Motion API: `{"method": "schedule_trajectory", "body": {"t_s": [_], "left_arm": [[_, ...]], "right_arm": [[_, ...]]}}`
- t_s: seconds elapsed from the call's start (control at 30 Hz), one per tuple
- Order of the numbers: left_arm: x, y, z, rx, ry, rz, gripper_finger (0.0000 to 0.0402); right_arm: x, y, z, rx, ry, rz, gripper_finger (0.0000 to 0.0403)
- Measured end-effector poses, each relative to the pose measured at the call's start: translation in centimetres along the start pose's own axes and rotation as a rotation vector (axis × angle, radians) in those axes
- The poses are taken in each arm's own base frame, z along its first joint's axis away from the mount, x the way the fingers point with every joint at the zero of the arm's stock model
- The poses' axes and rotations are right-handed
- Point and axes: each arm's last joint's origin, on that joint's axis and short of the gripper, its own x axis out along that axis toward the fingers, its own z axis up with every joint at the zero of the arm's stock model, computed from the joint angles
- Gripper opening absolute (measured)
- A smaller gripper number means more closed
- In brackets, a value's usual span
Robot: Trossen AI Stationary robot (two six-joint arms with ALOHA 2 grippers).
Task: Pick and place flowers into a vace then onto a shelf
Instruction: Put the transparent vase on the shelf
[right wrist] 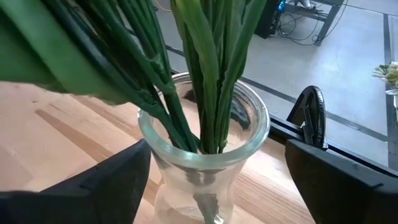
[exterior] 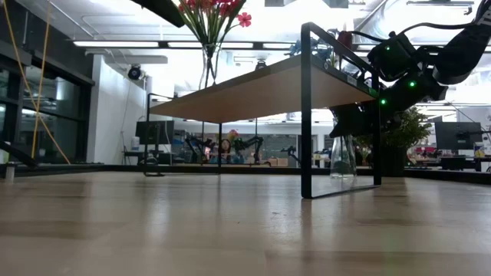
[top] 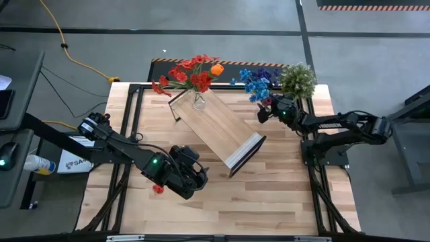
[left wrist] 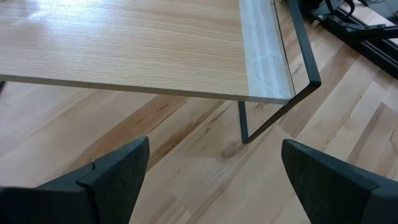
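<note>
**A:** Where were the task's things found?

**B:** One glass vase with red and orange flowers was seen standing on the far end of the shelf, which lay at a slant across the middle of the table. A second vase, holding green stems with blue blooms, was seen on the table off the shelf's far right side, beside the bushy potted plant.

**A:** Which arm was judged nearer to that second vase?

**B:** The right one, plainly. The right gripper was held just beside the vase, with its fingers spread wide to either side of the glass neck and nothing yet clasped. Contact with the glass could not be made out.

**A:** And the long axis?

**B:** The vase was upright, its stems rising straight out of the mouth. A level closing on the neck was therefore judged to be called for, followed by a lift to the left onto the board.

**A:** The other arm?

**B:** The left gripper was kept at the near left, facing the shelf's white strip, its fingers released and empty, well apart from both vases.
</note>
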Motion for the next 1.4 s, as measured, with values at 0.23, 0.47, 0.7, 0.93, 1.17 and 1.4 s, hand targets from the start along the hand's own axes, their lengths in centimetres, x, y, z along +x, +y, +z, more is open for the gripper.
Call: {"method": "schedule_trajectory", "body": {"t_s": [0.23,0.47,0.7,0.93,1.17,1.4], "left_arm": [[0.00,0.00,0.00,0.000,0.000,0.000,0.0397],[0.00,0.00,0.00,0.000,0.001,0.000,0.0397],[-0.01,-0.01,-0.01,0.000,0.002,-0.001,0.0397],[0.00,-0.01,-0.03,0.000,0.009,-0.003,0.0397],[-0.01,-0.03,-0.07,0.001,0.020,-0.008,0.0397],[-0.01,-0.02,-0.07,0.002,0.020,-0.008,0.0397]], "right_arm": [[0.00,-0.01,0.00,0.019,0.000,-0.002,0.0330],[0.00,-0.01,0.00,0.024,0.000,-0.002,0.0316],[0.05,0.01,-0.09,0.025,0.006,-0.002,0.0316],[0.05,0.00,-0.10,0.049,0.007,-0.003,0.0312],[0.05,0.00,-0.11,0.057,0.008,-0.003,0.0280],[0.05,0.01,-0.15,0.072,0.011,0.001,0.0215]]}}
